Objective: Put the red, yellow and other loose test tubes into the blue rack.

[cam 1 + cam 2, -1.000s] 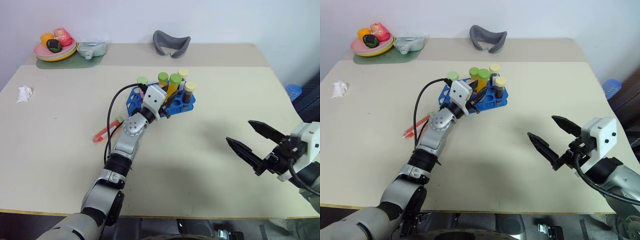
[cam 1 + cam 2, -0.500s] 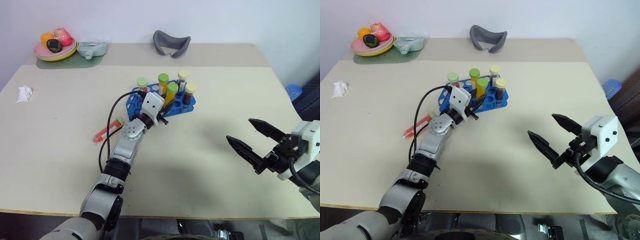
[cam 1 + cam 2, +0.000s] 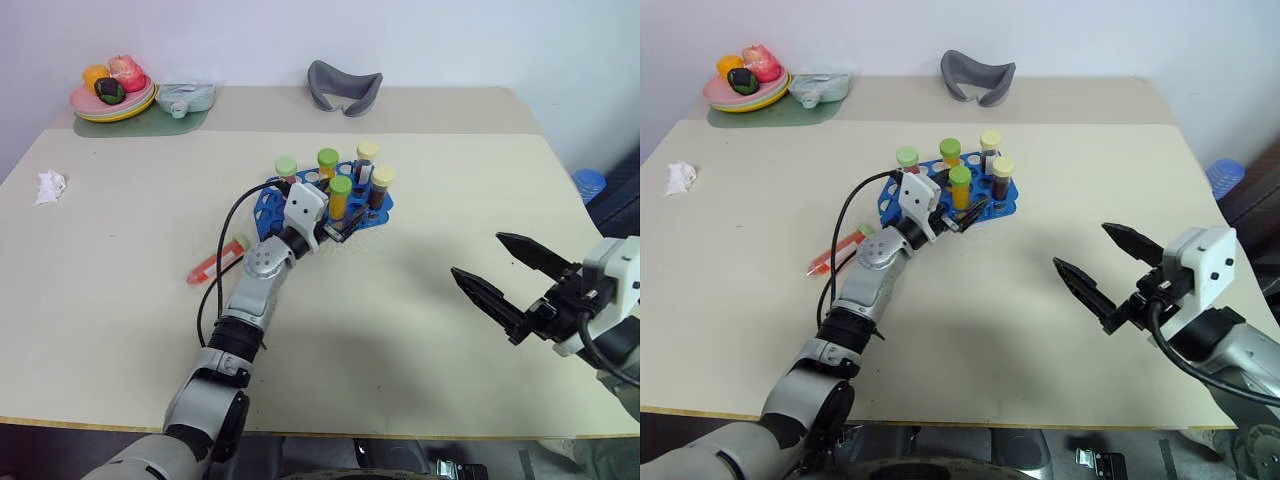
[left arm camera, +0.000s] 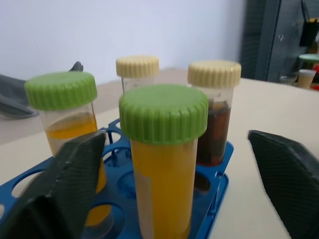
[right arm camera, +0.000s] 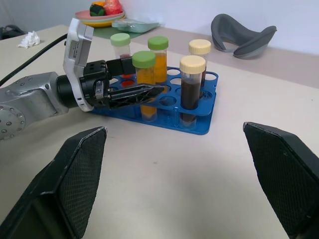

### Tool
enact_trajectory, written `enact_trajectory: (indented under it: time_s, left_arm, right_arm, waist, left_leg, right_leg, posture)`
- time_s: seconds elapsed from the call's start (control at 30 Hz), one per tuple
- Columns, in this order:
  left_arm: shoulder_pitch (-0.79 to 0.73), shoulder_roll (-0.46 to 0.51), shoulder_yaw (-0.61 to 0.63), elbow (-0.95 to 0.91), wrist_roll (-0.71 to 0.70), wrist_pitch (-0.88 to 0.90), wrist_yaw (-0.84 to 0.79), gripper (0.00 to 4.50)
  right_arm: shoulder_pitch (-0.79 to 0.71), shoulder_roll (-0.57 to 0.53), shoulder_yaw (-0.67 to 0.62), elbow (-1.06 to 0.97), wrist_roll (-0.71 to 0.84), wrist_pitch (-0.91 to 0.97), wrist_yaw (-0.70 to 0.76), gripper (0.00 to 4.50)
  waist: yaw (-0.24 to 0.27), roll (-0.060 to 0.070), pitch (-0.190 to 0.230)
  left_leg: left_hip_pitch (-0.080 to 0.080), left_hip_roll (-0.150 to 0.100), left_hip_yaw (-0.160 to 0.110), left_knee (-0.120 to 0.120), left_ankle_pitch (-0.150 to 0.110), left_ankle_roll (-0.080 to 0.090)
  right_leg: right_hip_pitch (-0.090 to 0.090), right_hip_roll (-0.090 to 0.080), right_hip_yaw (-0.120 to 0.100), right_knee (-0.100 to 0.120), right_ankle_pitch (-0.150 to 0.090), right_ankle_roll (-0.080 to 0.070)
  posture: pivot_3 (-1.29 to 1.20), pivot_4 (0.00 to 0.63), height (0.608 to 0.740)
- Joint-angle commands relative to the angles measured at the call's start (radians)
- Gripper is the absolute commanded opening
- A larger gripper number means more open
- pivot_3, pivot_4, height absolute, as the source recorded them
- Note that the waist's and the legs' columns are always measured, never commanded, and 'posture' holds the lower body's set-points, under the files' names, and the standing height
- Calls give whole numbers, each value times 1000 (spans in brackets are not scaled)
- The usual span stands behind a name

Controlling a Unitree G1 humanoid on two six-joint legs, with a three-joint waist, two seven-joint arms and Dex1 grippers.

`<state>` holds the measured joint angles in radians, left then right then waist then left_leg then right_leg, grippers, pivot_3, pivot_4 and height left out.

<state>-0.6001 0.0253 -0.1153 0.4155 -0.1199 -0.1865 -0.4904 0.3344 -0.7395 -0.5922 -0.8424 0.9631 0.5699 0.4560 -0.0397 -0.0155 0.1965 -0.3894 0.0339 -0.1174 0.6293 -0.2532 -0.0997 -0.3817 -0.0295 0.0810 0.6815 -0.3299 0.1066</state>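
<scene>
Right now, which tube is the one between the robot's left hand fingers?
Find the blue rack in the middle of the table. The open left hand straddles a tube of yellow liquid standing in the rack's near row. Its green cap sits lower than the other yellow tube's behind it.

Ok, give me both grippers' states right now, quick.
Left gripper: open, fingers either side of the yellow tube standing in the blue rack.
Right gripper: open, holding nothing.

**Beige desk and its load**

The desk (image 3: 400,330) carries the blue rack (image 3: 275,205) just beyond the left pincer (image 3: 338,226). A red test tube (image 3: 212,263) lies behind that pincer; crumpled paper (image 3: 48,186), green mat (image 3: 135,122) and grey headrest (image 3: 343,86) sit farther off.
</scene>
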Motion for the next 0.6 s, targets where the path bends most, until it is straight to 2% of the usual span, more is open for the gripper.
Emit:
enact_trajectory:
  time_s: [0.03,0.17,0.27,0.33,0.5,0.6]
  left_arm:
    - [25,6,30,-126,-28,-15,10,4450]
    - [111,70,62,-358,-103,142,-2,4450]
    - [187,182,98,-546,-133,274,-18,4450]
    - [214,268,144,-628,-85,355,30,4450]
    - [159,509,216,-641,-177,722,-53,4450]
    - [63,679,145,-572,-191,978,-164,4450]
  right_arm:
    - [-19,-1,11,-5,-6,-13,2,4500]
    - [-54,-4,47,28,-18,-15,21,4500]
    - [-84,-1,86,65,-38,-23,49,4500]
    - [-113,8,120,95,-55,-33,68,4500]
    - [-198,39,215,172,-109,-59,104,4500]
    - [-235,56,258,202,-138,-74,122,4500]
  waist:
    - [0,0,0]
    - [-4,0,0]
    - [-4,1,0]
    - [-4,1,0]
    - [-2,0,0]
    - [-1,0,1]
  left_leg:
    - [0,0,0,0,0,0]
    - [0,0,0,0,0,0]
    - [1,1,0,0,0,0]
    - [1,1,0,0,0,0]
    - [1,0,0,0,0,0]
    - [-1,0,-1,-1,0,0]
  right_leg:
    - [0,0,0,0,0,0]
    - [0,0,0,0,0,0]
    - [0,0,0,0,0,0]
    - [0,0,0,1,0,0]
    - [0,0,0,1,0,0]
    - [-1,0,-1,0,0,0]
  posture:
    - [0,150,740]
    - [0,150,740]
    - [0,150,740]
    - [0,150,740]
    - [0,150,740]
    - [0,150,740]
